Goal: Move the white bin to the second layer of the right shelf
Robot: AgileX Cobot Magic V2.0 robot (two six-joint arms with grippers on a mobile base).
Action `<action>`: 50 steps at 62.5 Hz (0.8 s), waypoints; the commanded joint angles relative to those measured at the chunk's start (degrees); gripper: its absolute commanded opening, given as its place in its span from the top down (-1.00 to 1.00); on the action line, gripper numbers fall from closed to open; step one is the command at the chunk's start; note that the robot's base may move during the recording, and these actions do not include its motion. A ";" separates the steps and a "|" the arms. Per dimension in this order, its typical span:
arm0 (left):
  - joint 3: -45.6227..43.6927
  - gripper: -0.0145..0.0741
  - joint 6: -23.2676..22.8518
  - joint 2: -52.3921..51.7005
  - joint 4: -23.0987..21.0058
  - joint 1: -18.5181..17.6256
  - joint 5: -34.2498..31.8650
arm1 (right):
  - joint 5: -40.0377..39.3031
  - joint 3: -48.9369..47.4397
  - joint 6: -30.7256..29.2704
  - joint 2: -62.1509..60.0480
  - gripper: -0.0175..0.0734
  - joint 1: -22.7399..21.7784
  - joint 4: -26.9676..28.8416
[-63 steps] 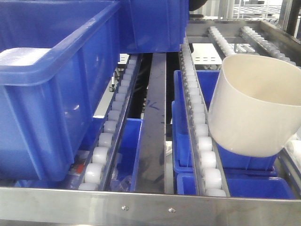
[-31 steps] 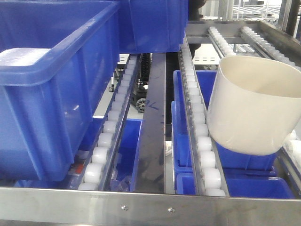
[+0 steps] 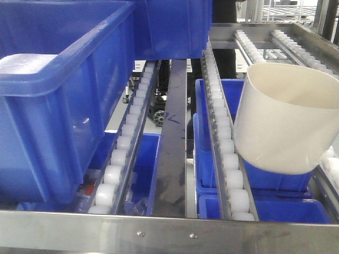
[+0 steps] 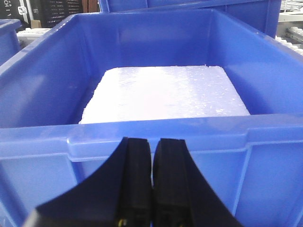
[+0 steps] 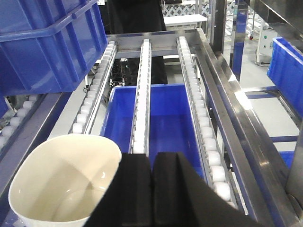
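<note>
Rollers of small white plastic line the long sloping stainless-steel rails of the shelf level [image 3: 225, 132], and the glossy cream-white rounded-square plastic bin [image 3: 283, 124] rests tilted on them at the right side in the front view, its open mouth leaning toward the far end of the rack. The bin's lower edge touches the roller rail at its left, with blue rectangular crates [image 3: 212, 159] on the level below showing between the rails. In the right wrist view the same bin [image 5: 66, 182] is empty, lying at the lower left on the rollers, just beside the black right gripper [image 5: 151, 189], whose two jaws are pressed together with nothing between them. A second roller rail [image 5: 142, 92] runs up the middle over a blue crate [image 5: 170, 118]. In the left wrist view the black left gripper [image 4: 151, 182] has its jaws closed flat against each other, holding nothing, in front of a large blue plastic crate [image 4: 156, 137] containing a white foam slab [image 4: 163, 92].
</note>
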 commanded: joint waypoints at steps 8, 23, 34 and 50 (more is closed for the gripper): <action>2.11 0.48 -0.20 -0.80 -0.31 -0.21 -4.81 | -5.17 -1.63 -0.41 0.30 0.49 -0.41 -0.74; 2.11 0.48 -0.20 -0.80 -0.31 -0.21 -4.81 | -5.17 -1.63 -0.41 0.30 0.49 -0.41 -0.74; 2.11 0.48 -0.20 -0.80 -0.31 -0.21 -4.81 | -5.11 -1.57 -0.41 0.20 0.49 -0.41 -0.86; 2.11 0.48 -0.20 -0.80 -0.31 -0.21 -4.81 | -5.63 6.29 -0.41 -6.16 0.49 -0.41 -1.27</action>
